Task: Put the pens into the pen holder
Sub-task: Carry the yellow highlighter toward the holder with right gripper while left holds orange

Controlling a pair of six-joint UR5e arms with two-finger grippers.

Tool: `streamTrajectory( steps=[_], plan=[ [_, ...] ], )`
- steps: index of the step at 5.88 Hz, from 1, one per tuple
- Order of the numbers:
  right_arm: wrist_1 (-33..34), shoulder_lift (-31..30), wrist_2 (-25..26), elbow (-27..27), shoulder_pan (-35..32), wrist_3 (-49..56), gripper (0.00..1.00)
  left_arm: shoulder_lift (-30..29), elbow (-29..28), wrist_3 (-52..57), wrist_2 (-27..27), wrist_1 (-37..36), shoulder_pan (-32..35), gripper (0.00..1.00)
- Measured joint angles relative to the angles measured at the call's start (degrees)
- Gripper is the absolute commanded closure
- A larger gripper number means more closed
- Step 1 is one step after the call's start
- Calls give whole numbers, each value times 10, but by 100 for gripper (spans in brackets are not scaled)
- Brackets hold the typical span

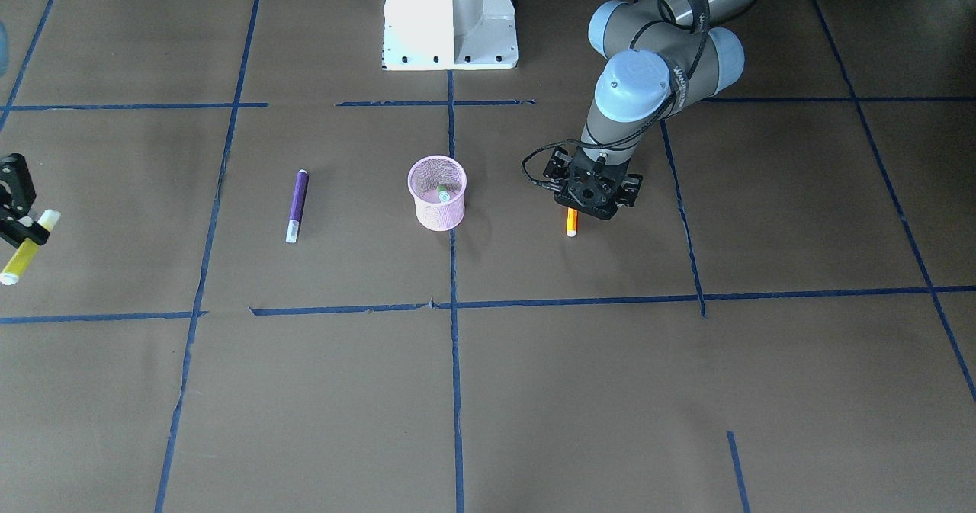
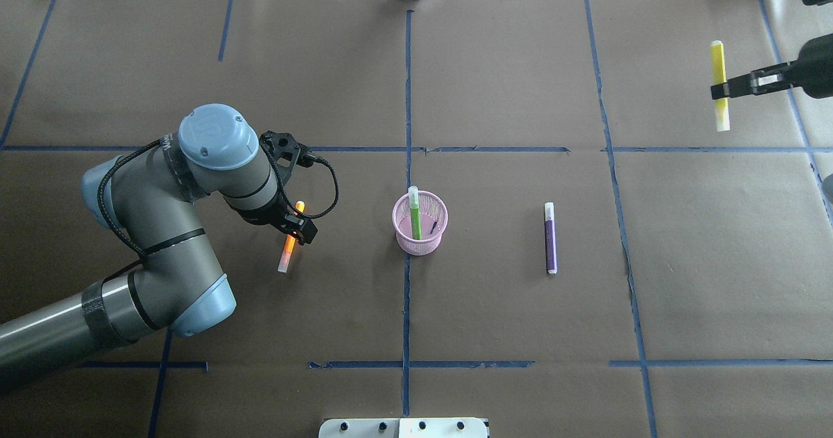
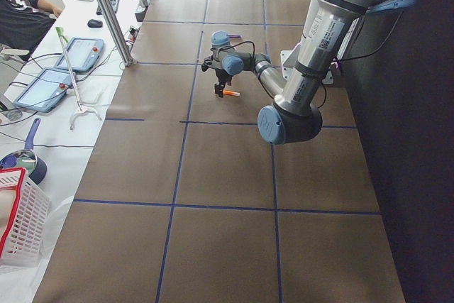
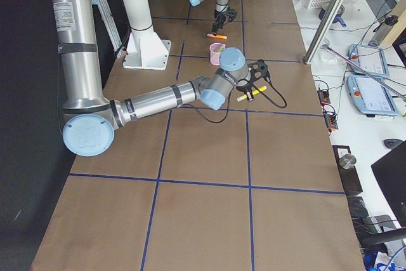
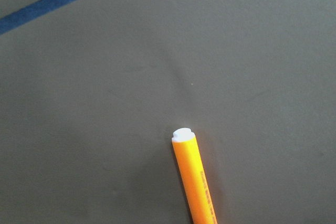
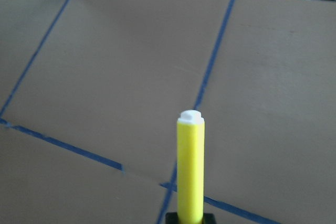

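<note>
I see the small round pink wire-mesh pen holder (image 2: 420, 230) mid-worktop (image 2: 520, 327), the slim green pen (image 2: 414, 213) standing inside, the purple pen (image 2: 550, 238) lying to its right, the orange pen (image 2: 287, 250) beneath my left claw (image 2: 296, 226), whose grip I cannot tell, and my right claw (image 2: 719, 91) clamping the yellow pen (image 2: 718, 60) aloft.

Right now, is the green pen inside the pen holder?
Inside: the green pen stands within the rim of the pink mesh pen holder.
</note>
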State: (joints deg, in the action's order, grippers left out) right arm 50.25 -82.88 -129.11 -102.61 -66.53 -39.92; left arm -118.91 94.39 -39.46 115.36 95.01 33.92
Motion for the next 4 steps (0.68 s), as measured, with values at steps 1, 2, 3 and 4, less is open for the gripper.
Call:
streamTrajectory(
  steps=[1,2,3,4],
  plan=[
    [5,33,17,-9,25,-38,98,0,-2,-2,0,0,-4,0],
    [10,60,33,-25,48,-74,100,-1,-4,-6,0,0,-8,0],
    [14,93,73,-45,88,-126,100,-1,-6,-8,-2,1,-13,0],
    [16,123,147,-64,149,-177,100,-2,-8,-9,-2,1,-16,0]
  ],
)
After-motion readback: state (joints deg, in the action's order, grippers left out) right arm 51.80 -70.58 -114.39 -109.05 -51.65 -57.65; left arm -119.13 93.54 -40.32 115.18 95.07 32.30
